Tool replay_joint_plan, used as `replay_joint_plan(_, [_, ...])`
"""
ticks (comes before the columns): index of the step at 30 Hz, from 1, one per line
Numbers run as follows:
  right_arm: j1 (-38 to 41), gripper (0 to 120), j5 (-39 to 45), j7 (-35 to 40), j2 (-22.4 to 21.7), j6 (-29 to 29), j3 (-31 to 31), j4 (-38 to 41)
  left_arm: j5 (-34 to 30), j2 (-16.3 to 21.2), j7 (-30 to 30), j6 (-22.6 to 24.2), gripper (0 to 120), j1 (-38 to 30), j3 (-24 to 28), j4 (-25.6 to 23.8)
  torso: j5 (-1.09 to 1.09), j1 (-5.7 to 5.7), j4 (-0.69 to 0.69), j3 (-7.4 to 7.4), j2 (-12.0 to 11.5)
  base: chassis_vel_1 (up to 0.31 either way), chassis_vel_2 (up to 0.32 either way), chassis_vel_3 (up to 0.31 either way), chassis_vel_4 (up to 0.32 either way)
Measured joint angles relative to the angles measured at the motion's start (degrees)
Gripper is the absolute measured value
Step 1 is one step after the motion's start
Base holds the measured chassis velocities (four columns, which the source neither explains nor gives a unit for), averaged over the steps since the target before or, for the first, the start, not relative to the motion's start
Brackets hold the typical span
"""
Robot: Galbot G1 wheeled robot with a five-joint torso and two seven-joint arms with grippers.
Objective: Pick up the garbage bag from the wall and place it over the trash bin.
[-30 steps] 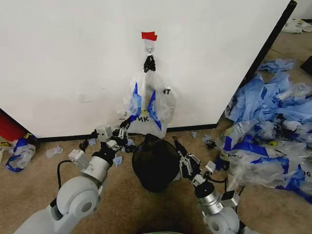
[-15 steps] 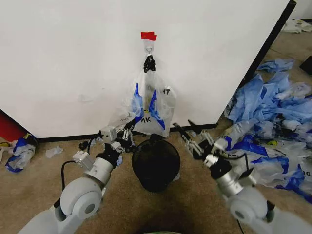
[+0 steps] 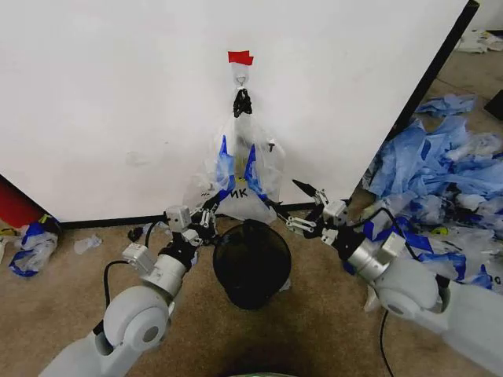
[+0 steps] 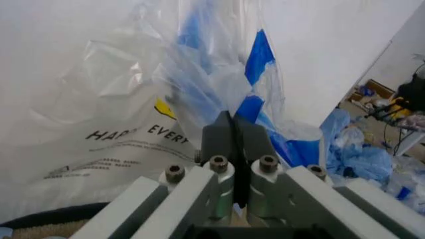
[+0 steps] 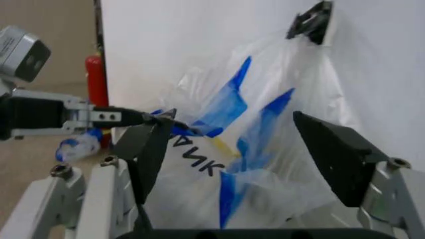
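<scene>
The garbage bag (image 3: 245,171), crinkly clear plastic with blue patches and black print, hangs from a black clip on the white wall (image 3: 118,102) under a strip of red tape. The black mesh trash bin (image 3: 251,263) stands on the carpet right below it. My left gripper (image 3: 211,207) is at the bag's lower left corner, shut on the plastic; the left wrist view has its fingers (image 4: 232,132) pressed together against the garbage bag (image 4: 133,124). My right gripper (image 3: 301,206) is open at the bag's lower right, apart from it, and its wide-spread jaws frame the garbage bag (image 5: 259,134).
A big heap of blue and clear bags (image 3: 440,181) covers the floor to the right. The wall ends in a black edge strip (image 3: 432,71) there. A red object (image 3: 16,208) and bag scraps (image 3: 31,247) lie at the left along the wall's base.
My right arm has swung up from beside the bin to the bag's lower right, gripper open. My left gripper has barely moved at the bag's lower left corner.
</scene>
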Motion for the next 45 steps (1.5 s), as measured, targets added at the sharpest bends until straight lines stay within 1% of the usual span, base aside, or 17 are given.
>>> replay_joint_plan(3, [7.7, 68, -0.6, -0.2, 0.1, -1.4, -6.7, -1.4, 0.1, -0.3, 0.1, -0.1, 0, -0.1, 0.0, 0.1, 0.00, 0.00, 0.00, 0.00, 0.0, 0.000, 0.000, 0.000, 0.000])
replay_joint_plan(4, [7.7, 68, -0.6, -0.2, 0.1, -1.4, -6.7, -1.4, 0.1, -0.3, 0.1, -0.1, 0, -0.1, 0.0, 0.1, 0.00, 0.00, 0.00, 0.00, 0.0, 0.000, 0.000, 0.000, 0.000])
replay_joint_plan(7, [16.2, 67, -1.3, 0.6, 0.9, -3.3, -13.6, -2.7, 0.1, -0.5, 0.2, -0.3, 0, -0.3, -0.1, 0.2, -0.02, 0.00, 0.00, 0.00, 0.0, 0.000, 0.000, 0.000, 0.000])
replay_joint_plan(8, [20.2, 66, -1.4, 1.7, 1.7, -4.6, -17.5, -3.2, 0.1, -0.7, 0.3, -0.4, 0, -0.3, -0.1, 0.2, -0.02, 0.00, 0.00, 0.00, 0.0, 0.000, 0.000, 0.000, 0.000])
replay_joint_plan(9, [20.2, 66, -1.4, 1.7, 1.7, -4.6, -17.5, -3.2, 0.1, -0.7, 0.3, -0.4, 0, -0.3, -0.1, 0.2, -0.02, 0.00, 0.00, 0.00, 0.0, 0.000, 0.000, 0.000, 0.000])
replay_joint_plan(11, [26.3, 62, -1.4, 4.2, 3.4, -6.5, -23.3, -4.1, 0.2, -1.1, 0.5, -0.7, 0, -0.3, -0.1, 0.4, 0.00, 0.00, 0.00, 0.00, 0.0, 0.000, 0.000, 0.000, 0.000])
replay_joint_plan(12, [28.6, 61, -1.5, 5.1, 4.1, -7.4, -25.5, -4.4, 0.3, -1.3, 0.6, -0.9, 0, -0.3, -0.1, 0.5, -0.01, 0.00, 0.00, 0.00, 0.0, 0.000, 0.000, 0.000, 0.000])
replay_joint_plan(14, [33.2, 55, -1.3, 7.8, 5.9, -9.5, -30.0, -4.8, 0.5, -1.6, 0.7, -1.2, 0, -0.2, -0.1, 0.7, -0.02, 0.00, 0.02, 0.00, 0.0, 0.000, 0.000, 0.000, 0.000])
replay_joint_plan(16, [34.0, 55, -1.3, 8.3, 6.2, -9.9, -30.8, -4.9, 0.6, -1.6, 0.7, -1.2, 0, -0.1, -0.1, 0.7, -0.02, 0.00, 0.02, 0.00, 0.0, 0.000, 0.000, 0.000, 0.000])
replay_joint_plan(17, [36.6, 52, -0.7, 10.4, 7.4, -11.6, -33.5, -5.1, 0.8, -1.8, 0.8, -1.5, 0, 0.0, -0.2, 0.9, -0.02, 0.00, 0.02, 0.00, 0.0, 0.000, 0.000, 0.000, 0.000])
replay_joint_plan(20, [39.4, 52, 0.2, 13.8, 9.7, -13.7, -36.9, -6.0, 1.3, -2.1, 1.0, -1.9, 0, 0.2, -0.4, 1.0, 0.00, 0.00, 0.01, 0.00, 0.0, 0.000, 0.000, 0.000, 0.000])
replay_joint_plan(23, [40.6, 52, 1.1, 17.4, 11.2, -16.1, -38.8, -6.5, 1.5, -2.2, 1.0, -2.2, 0, 0.4, -0.6, 1.2, -0.01, 0.00, 0.03, 0.00, 0.0, 0.000, 0.000, 0.000, 0.000])
replay_joint_plan(28, [40.8, 50, 1.6, 18.9, 11.0, -17.4, -40.1, -5.6, 1.7, -2.2, 1.0, -2.4, 0, 0.3, -0.6, 1.7, 0.01, 0.00, 0.00, 0.00, 0.0, 0.000, 0.000, 0.000, 0.000])
replay_joint_plan(30, [40.7, 50, 2.1, 19.6, 10.5, -18.2, -40.3, -4.7, 1.7, -2.4, 1.0, -2.5, 0, 0.0, -0.5, 2.0, -0.02, 0.00, -0.01, -0.01, 0.0, 0.000, 0.000, 0.000, 0.000])
replay_joint_plan(35, [40.3, 48, 2.4, 20.0, 9.9, -18.6, -40.7, -4.0, 1.7, -2.7, 1.0, -2.5, 0, -0.3, -0.1, 2.2, 0.00, 0.00, 0.00, -0.01, 0.0, 0.000, 0.000, 0.000, 0.000])
replay_joint_plan(41, [38.9, 39, 2.4, 20.4, 8.8, -18.9, -40.8, -3.6, 1.8, -3.0, 1.1, -2.5, 0, -0.4, 0.0, 2.4, 0.00, -0.01, 0.00, -0.01, 0.0, 0.000, 0.000, 0.000, 0.000])
replay_joint_plan(45, [38.4, 39, 2.2, 20.5, 8.7, -18.9, -40.7, -3.7, 2.0, -3.1, 1.1, -2.7, 0, -0.2, 0.0, 2.4, 0.00, 0.00, 0.01, -0.01, 0.0, 0.000, 0.000, 0.000, 0.000])
